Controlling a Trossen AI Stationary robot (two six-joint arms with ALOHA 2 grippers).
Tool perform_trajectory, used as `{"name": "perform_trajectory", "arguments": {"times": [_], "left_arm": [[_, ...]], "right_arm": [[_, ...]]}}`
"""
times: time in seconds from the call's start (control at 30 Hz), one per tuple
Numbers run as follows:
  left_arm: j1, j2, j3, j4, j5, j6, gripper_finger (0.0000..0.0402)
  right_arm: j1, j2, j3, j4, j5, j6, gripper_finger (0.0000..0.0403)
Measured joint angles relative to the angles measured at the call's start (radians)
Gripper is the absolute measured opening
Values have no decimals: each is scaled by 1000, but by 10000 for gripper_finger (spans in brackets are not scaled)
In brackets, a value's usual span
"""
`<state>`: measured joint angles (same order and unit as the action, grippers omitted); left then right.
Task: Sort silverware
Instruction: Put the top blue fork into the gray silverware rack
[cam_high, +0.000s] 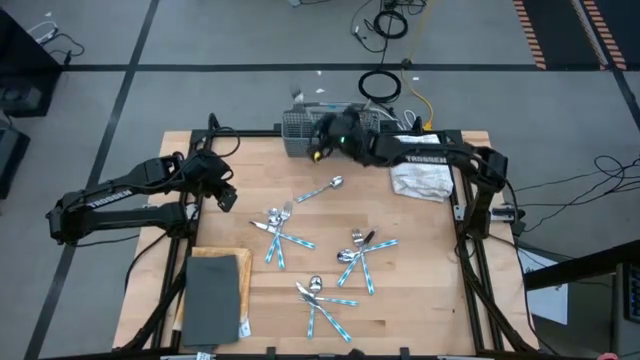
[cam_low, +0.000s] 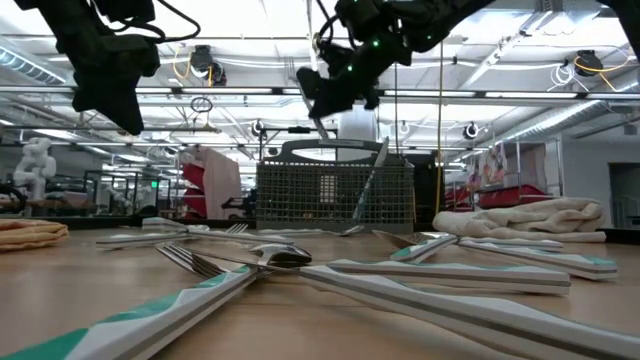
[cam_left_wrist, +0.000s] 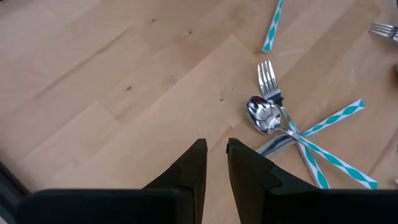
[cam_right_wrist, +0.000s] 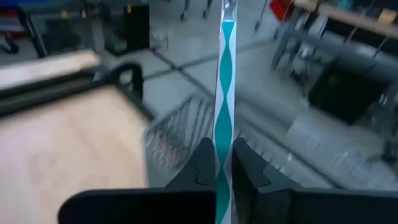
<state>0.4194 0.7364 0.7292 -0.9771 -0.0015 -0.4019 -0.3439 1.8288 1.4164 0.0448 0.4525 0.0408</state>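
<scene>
Wooden table (cam_high: 420, 300) carries the work. At its left, the left gripper (cam_high: 226, 196) hovers above bare boards, fingers (cam_left_wrist: 194, 163) a narrow gap apart, gripping nothing. A grey mat (cam_high: 213, 296) lies at the near left corner. Loose silverware (cam_high: 318, 262) lies scattered in crossed clusters over the middle of the table. At the far edge stands the wire basket (cam_high: 297, 128), one piece leaning inside it. The right gripper (cam_high: 322, 140) hangs just above the basket, pinching a single teal-and-white handled utensil (cam_right_wrist: 224, 93), its head not discernible. A white towel (cam_high: 420, 180) lies rightward.
</scene>
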Motion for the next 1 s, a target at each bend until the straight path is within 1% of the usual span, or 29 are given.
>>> {"name": "perform_trajectory", "arguments": {"times": [0.1, 0.13, 0.3, 0.5, 0.73, 0.8, 1.0], "left_arm": [[0, 0, 0, 0, -3, 0, 70], [0, 0, 0, 0, -5, 0, 70], [0, 0, 0, 1, -13, 0, 70], [0, 0, 0, 1, -30, -1, 70], [0, 0, 0, 2, -37, -1, 70], [0, 0, 0, 3, -41, -1, 70], [0, 0, 0, 2, -54, -1, 70]], "right_arm": [[-39, 0, 41, 7, -19, -69, 0], [-52, -1, 47, 8, -41, -88, 0], [-103, 14, 48, 20, -221, -151, 0], [-140, 70, 48, 58, -351, -84, 0], [-162, 121, 47, 67, -386, -78, 0], [-168, 133, 47, 73, -410, -75, 0], [-179, 163, 47, 72, -427, -37, 0]]}}
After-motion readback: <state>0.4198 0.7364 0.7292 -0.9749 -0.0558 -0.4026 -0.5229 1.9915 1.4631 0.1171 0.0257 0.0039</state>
